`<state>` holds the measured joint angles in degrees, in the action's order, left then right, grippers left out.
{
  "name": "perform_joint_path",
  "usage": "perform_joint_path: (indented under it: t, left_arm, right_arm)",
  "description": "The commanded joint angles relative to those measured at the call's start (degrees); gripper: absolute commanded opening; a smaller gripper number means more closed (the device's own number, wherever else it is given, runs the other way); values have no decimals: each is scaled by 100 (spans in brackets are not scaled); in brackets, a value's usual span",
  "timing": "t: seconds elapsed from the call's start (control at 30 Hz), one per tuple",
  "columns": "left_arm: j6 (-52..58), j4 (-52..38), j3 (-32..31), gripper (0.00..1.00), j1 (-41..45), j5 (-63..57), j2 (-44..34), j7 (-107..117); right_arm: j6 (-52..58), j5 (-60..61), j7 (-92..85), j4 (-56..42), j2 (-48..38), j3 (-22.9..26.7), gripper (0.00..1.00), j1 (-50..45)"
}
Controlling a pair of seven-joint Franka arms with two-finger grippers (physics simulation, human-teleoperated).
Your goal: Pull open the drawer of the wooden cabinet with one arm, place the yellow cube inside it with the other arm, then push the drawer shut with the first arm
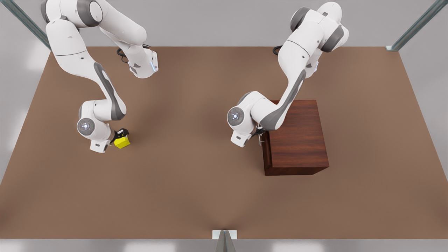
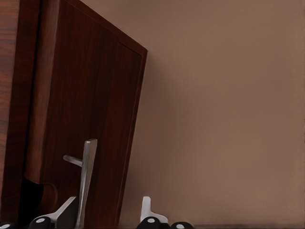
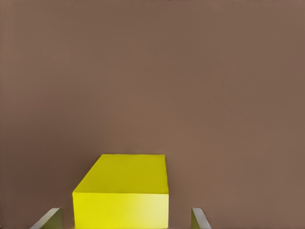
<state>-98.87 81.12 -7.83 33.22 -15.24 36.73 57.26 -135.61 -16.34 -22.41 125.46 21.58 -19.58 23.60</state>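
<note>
The yellow cube (image 1: 122,141) rests on the brown table at the front view's left. My right gripper (image 1: 119,136) is low over it, open. In the right wrist view its fingertips (image 3: 199,219) flank the cube (image 3: 121,191) with a gap on each side. At the front view's right stands the wooden cabinet (image 1: 297,140). The drawer (image 2: 90,109) looks closed or nearly so. My left gripper (image 1: 259,134) is at the drawer's front, open. The silver handle (image 2: 87,174) stands between its fingers (image 2: 147,210), close to one of them.
The brown table (image 1: 196,175) stretches wide between the cube and the cabinet. Both arms' elbows hang over the back half. Metal frame posts (image 1: 413,28) stand at the back corners, and a small bracket (image 1: 224,235) sits at the front edge.
</note>
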Motion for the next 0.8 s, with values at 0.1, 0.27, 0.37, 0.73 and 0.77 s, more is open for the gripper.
perform_joint_path:
  t: [0.1,0.27,0.37,0.73,0.77]
  left_arm:
    - [-1,-69,-8,70,88,109,62,136]
    - [-1,-149,-8,67,193,126,89,329]
    - [-1,-149,-8,67,273,188,89,417]
    - [8,-527,-17,66,352,188,273,409]
    - [8,-631,-17,66,352,188,335,417]
  right_arm:
    - [-264,-1,-518,181,4,-20,100,40]
    - [-396,-1,-527,251,118,-11,100,119]
    - [-510,-19,-527,242,232,-11,95,181]
    - [-668,-19,-527,172,267,-11,63,224]
    - [-633,-10,-518,137,188,-20,63,216]
